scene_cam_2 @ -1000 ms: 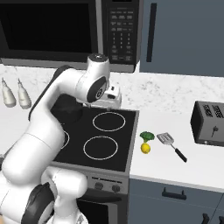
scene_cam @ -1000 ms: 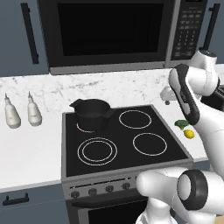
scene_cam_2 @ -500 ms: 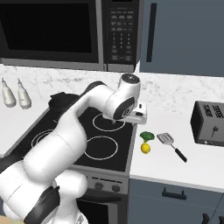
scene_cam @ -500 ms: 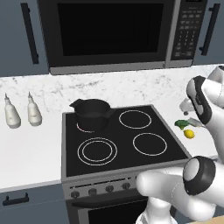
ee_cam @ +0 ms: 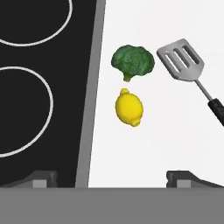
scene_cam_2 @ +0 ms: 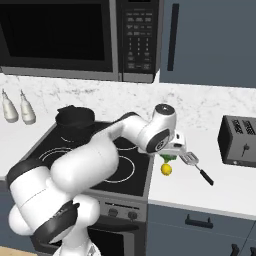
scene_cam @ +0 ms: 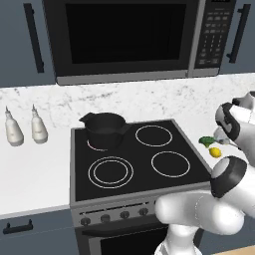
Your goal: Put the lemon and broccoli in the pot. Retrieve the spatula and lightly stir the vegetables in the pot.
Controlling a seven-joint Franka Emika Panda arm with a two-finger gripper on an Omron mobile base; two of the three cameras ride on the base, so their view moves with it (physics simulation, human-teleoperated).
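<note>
The yellow lemon [ee_cam: 129,107] lies on the white counter just right of the stove, with the green broccoli [ee_cam: 133,61] close behind it. The spatula [ee_cam: 181,60] lies to their right, its slotted silver head beside the broccoli and its black handle running away from it. My gripper [ee_cam: 113,179] hangs open above them, looking down, with nothing between its fingers. In the right base view the hand sits over the broccoli [scene_cam_2: 168,157] and lemon [scene_cam_2: 166,169]. The black pot [scene_cam: 104,130] stands on the stove's back left burner, far from the gripper.
A black toaster [scene_cam_2: 239,141] stands on the counter to the right of the spatula [scene_cam_2: 192,162]. Two white bottles [scene_cam: 24,130] stand left of the stove. The microwave [scene_cam: 124,37] hangs over the stove [scene_cam: 134,159].
The arm has swung right, from near the pot to above the lemon and broccoli on the counter. The gripper stayed open.
</note>
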